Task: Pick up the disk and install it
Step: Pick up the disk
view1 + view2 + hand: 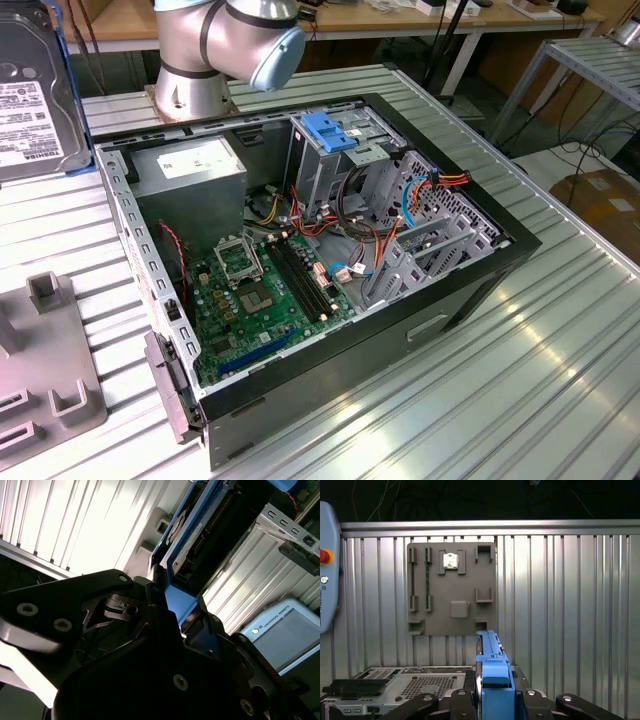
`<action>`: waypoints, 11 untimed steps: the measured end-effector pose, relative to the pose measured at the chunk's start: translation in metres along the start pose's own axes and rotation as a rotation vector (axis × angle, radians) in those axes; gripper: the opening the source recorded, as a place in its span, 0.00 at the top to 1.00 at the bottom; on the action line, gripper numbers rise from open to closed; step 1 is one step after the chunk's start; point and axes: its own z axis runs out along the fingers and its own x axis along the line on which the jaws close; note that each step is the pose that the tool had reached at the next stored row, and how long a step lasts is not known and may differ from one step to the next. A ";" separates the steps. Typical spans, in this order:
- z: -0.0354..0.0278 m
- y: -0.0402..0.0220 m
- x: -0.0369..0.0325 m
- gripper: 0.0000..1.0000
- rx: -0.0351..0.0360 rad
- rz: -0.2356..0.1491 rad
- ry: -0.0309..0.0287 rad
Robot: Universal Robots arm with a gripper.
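The disk, a grey metal hard drive with a pale label and a blue rail along its edge, hangs in the air at the exterior view's far left, well above the table. In the first wrist view its blue carrier edge stands upright between the black fingers of my gripper, which is shut on it. The second wrist view shows the disk reaching away from the gripper, clamped at its blue end. The open computer case lies to the right of the disk in the exterior view.
Inside the case are a motherboard, loose cables and a grey drive cage topped by a blue bracket. A grey fixture plate lies on the ribbed table left of the case. A teach pendant sits beside it. The arm's base stands behind the case.
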 end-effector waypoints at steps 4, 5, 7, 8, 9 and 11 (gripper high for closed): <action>0.0004 -0.0132 -0.0002 0.64 -0.0001 0.000 0.0000; 0.0006 -0.0161 -0.0003 0.64 0.0000 0.000 0.0000; 0.0009 -0.0264 -0.0005 0.64 -0.0001 0.000 0.0001; 0.0011 -0.0309 -0.0006 0.64 0.0000 0.000 0.0000; 0.0012 -0.0338 -0.0006 0.64 -0.0001 0.000 0.0001; 0.0015 -0.0411 -0.0007 0.64 0.0000 0.000 0.0000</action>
